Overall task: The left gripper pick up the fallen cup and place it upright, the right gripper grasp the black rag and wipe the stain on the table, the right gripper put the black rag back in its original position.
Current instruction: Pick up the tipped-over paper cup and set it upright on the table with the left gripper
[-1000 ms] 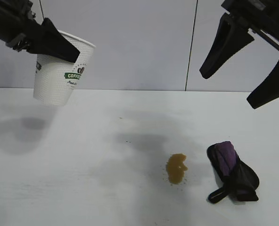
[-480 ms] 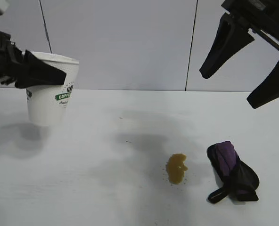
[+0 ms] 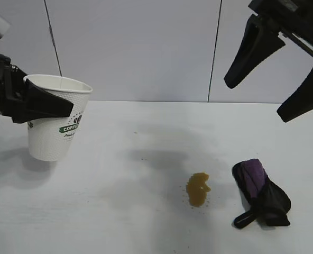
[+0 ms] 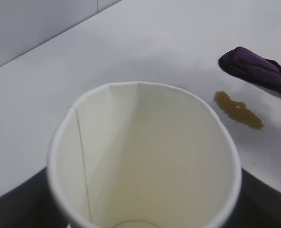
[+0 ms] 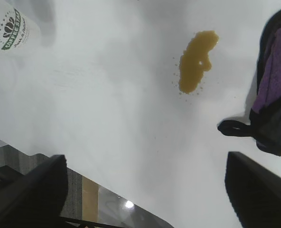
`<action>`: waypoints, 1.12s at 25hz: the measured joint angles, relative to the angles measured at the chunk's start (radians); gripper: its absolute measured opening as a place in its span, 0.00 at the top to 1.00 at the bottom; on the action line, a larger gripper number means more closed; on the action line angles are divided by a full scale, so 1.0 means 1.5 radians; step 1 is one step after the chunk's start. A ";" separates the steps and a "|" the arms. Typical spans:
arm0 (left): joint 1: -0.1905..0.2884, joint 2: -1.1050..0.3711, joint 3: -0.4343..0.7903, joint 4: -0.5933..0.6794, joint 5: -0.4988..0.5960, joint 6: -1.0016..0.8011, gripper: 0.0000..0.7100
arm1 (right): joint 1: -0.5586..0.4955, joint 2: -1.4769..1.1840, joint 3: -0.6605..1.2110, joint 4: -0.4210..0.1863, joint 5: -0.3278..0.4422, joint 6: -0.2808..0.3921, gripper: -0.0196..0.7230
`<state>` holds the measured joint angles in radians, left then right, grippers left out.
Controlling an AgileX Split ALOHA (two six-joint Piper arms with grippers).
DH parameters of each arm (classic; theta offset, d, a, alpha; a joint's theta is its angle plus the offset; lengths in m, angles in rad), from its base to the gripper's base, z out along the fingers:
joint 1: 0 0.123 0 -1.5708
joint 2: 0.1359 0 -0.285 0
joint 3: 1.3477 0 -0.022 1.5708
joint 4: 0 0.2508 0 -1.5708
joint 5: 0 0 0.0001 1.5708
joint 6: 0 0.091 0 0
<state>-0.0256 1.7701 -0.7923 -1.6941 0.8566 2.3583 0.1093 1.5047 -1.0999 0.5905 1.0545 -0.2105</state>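
The white cup (image 3: 56, 127) with its green logo hangs mouth up and slightly tilted over the table's (image 3: 119, 211) far left, its base still above the tabletop. My left gripper (image 3: 51, 106) is shut on the cup's upper wall; the left wrist view looks straight into the empty cup (image 4: 145, 156). The amber stain (image 3: 198, 189) lies right of centre, with the black rag (image 3: 259, 193), purple folds showing, just right of it. High over the rag at the upper right, my right gripper (image 3: 257, 100) hangs open and empty.
A grey panelled wall with a dark seam (image 3: 214, 53) closes off the back. The right wrist view shows the table's edge (image 5: 98, 190) between the fingers, with the stain (image 5: 196, 61), the rag (image 5: 273, 95) and the cup (image 5: 7, 28) beyond.
The left gripper has brought the cup lower over the table and turned it from tilted to nearly upright. The right gripper, rag and stain have not moved.
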 joint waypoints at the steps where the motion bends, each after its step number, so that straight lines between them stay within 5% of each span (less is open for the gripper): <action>1: 0.000 0.006 0.000 -0.001 0.008 0.003 0.29 | 0.000 0.000 0.000 0.000 0.000 0.000 0.13; 18: 0.000 0.136 0.000 -0.003 0.112 0.106 0.29 | 0.000 0.000 0.000 0.000 0.001 0.000 0.13; 28: 0.000 0.138 0.000 -0.003 0.104 0.117 0.29 | 0.000 0.000 0.000 0.000 0.001 0.000 0.13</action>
<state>-0.0256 1.9769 -0.7923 -1.6982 1.0130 2.5332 0.1093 1.5047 -1.0999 0.5905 1.0555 -0.2105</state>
